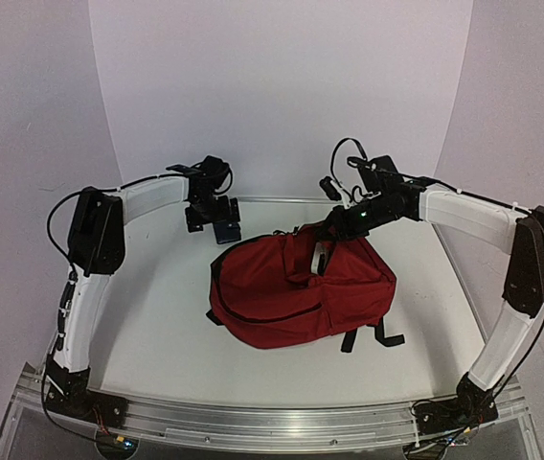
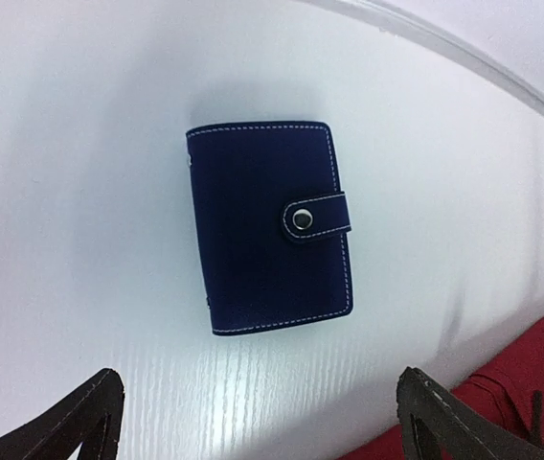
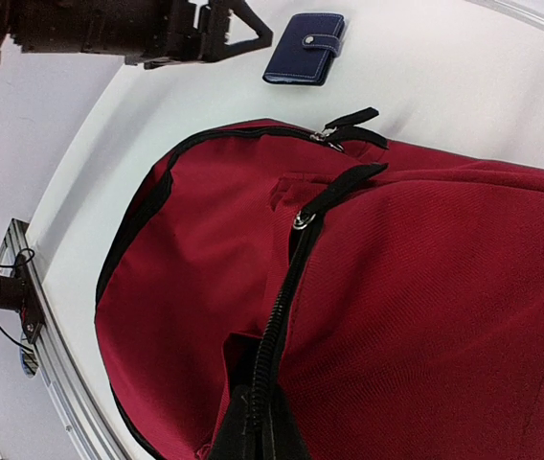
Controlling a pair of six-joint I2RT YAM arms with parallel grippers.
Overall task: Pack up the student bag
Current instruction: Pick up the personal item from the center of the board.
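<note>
status: early stage, a white-and-black item seen in the bag. student bag (image 1: 301, 287) lying flat at mid table (image 1: 157, 316), main zipper partly undone. right gripper (image 1: 325, 232) shut, apparently pinching the zipper trim at the bag's top edge. left gripper (image 2: 260, 383) spread wide, empty, hovering over blue snap wallet (image 2: 270, 225) beside the bag. remaining: grasp wallet, insert, close zipper.

Robotics lab or test cell, most likely, plain white tabletop (image 1: 157, 335), curved seamless white backdrop (image 1: 282, 86) behind, aluminium rail (image 1: 253, 422) along near edge, left arm (image 1: 85, 287) and right arm (image 1: 511, 316) bolted there, exposed cables (image 1: 344, 153).
</note>
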